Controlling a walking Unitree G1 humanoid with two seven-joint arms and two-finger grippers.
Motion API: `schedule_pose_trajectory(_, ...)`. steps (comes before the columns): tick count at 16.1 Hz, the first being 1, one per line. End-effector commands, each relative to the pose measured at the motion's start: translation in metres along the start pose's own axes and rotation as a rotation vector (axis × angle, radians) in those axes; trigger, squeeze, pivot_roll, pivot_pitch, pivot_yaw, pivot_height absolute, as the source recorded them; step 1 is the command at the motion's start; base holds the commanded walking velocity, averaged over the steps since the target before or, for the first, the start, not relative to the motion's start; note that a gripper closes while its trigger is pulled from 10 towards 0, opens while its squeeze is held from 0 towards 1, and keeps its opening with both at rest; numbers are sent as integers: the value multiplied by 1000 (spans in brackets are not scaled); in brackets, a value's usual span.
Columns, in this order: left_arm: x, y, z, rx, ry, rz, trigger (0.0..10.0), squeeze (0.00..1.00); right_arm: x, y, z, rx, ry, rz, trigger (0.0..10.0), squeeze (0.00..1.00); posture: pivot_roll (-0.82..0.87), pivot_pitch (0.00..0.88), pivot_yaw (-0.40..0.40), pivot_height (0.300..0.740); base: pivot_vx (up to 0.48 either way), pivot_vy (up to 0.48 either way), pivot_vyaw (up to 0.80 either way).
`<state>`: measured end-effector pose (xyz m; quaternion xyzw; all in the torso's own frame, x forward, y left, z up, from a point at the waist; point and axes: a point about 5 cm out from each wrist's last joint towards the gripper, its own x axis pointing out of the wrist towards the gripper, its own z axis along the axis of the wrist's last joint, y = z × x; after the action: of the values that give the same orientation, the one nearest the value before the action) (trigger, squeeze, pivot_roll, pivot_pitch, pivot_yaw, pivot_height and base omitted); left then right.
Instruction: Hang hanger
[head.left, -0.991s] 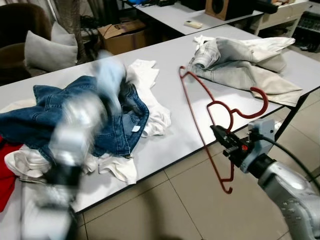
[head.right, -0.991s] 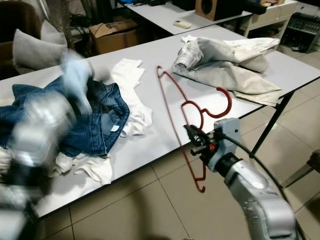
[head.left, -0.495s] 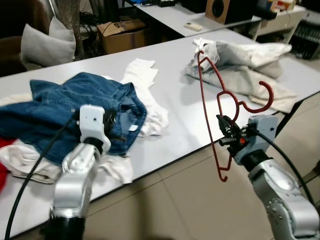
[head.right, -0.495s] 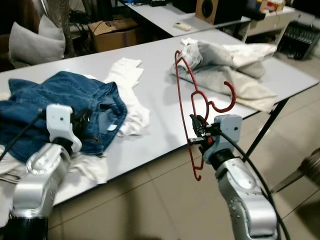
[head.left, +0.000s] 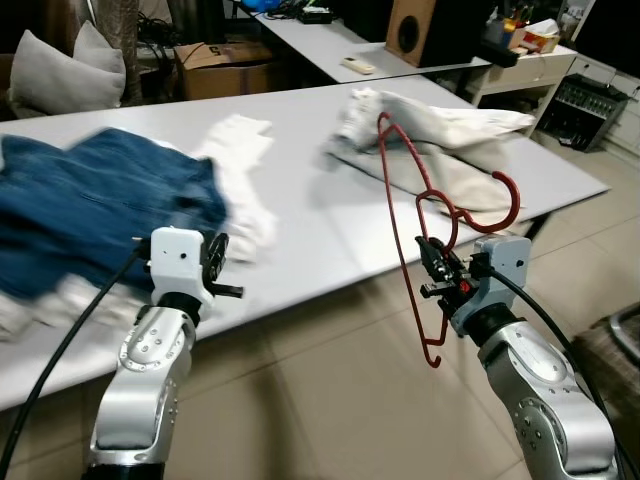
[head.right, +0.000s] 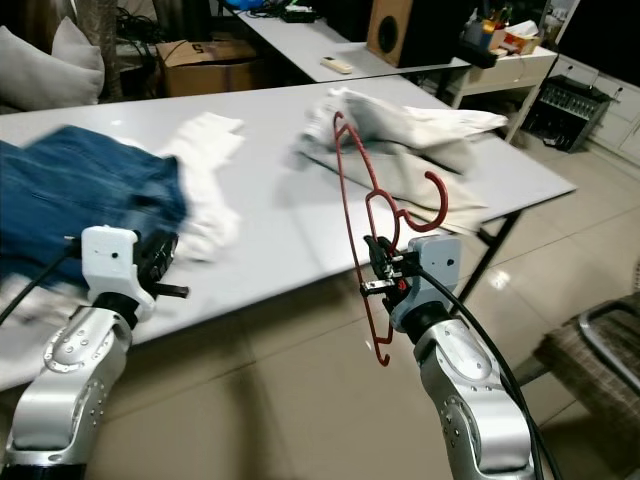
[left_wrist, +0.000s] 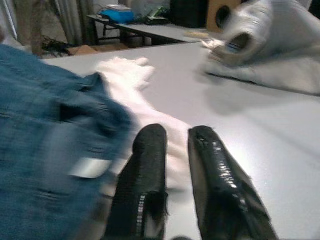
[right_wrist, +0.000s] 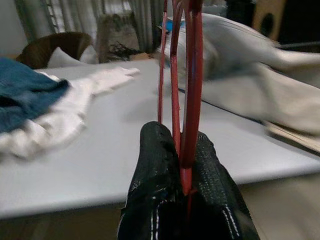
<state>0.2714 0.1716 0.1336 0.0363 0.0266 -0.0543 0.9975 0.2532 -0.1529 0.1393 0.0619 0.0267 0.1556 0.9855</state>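
Note:
A red hanger (right_wrist: 192, 75) stands nearly upright in front of the table's near edge, its hook (head.left: 513, 200) pointing right. My right gripper (head.left: 432, 276) is shut on its lower wire; in the right wrist view the two black fingers (right_wrist: 157, 150) pinch the red bar. My left gripper (head.left: 226, 276) hovers at the table's front edge, left of centre. Its fingers (left_wrist: 150, 150) stand a little apart with nothing between them. No rail or rod for hanging can be made out.
The grey table (head.left: 310, 215) carries blue jeans (head.left: 90, 200), white garments (head.left: 240, 165) and a pale trouser heap (head.left: 440, 135). Behind stand a second table with a speaker (head.left: 415, 25), a cardboard box (head.left: 215, 65) and a cushion (head.left: 65, 75). Tiled floor (head.left: 330, 400) lies in front.
The camera has swung right, so the table and clothes slid left and blurred. The left arm dropped from over the jeans to the table edge. The right gripper keeps the hanger.

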Motion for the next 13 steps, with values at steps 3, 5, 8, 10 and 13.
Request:
schedule_pose_trajectory(3,4,-9,7,44,-16,-4,10000,1000,-5,-9,-4,-6,6,-52,10000,0,-142,0,-17,740,0,0,0)
schedule_pose_trajectory(5,9,-8,10,70,-17,-48,10000,1000,-5,-8,-5,10,-1,-74,10000,0,-160,0,13,740,0,0,0)
schedule_pose_trajectory(8,19,-9,10,125,-5,-51,10000,1000,-7,-9,-9,16,4,-97,10000,0,-175,0,45,740,0,0,0)
schedule_pose_trajectory(10,23,-10,15,119,-29,-83,10000,1000,-7,-9,-10,29,0,-115,10000,0,-172,0,57,740,0,0,0)
schedule_pose_trajectory(13,23,-8,14,96,-22,-70,10000,1000,-4,-3,-11,-24,14,-70,10000,0,-166,0,64,740,0,0,0)
